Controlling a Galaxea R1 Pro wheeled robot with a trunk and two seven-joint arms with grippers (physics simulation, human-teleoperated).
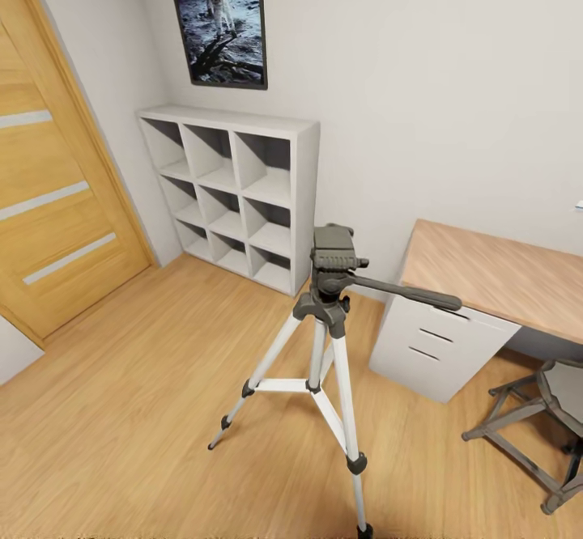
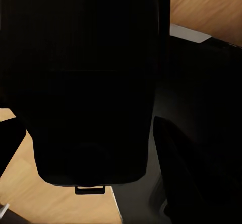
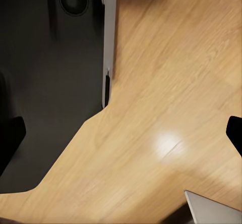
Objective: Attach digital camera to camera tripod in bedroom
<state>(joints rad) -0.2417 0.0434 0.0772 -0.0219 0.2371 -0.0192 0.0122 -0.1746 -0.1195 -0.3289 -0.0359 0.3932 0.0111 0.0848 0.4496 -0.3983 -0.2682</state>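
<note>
The camera tripod (image 1: 324,337) stands on the wood floor in the middle of the head view. It has silver legs and a dark grey head (image 1: 333,256), and its black pan handle (image 1: 405,290) points right toward the desk. Nothing sits on the tripod head. In the left wrist view a black boxy body, the digital camera (image 2: 85,82), lies close between the two dark fingers (image 2: 176,173) of my left gripper (image 2: 91,153), which is shut on it. My right gripper (image 3: 121,138) is open with its fingertips (image 3: 10,138) wide apart over bare floor.
A white cube shelf (image 1: 235,191) stands against the back wall under a framed astronaut poster (image 1: 219,17). A wood-topped desk (image 1: 494,276) with white drawers is at the right, with a grey stool (image 1: 534,418) in front of it. A wooden door (image 1: 48,199) is at the left. My black base (image 3: 50,82) shows in the right wrist view.
</note>
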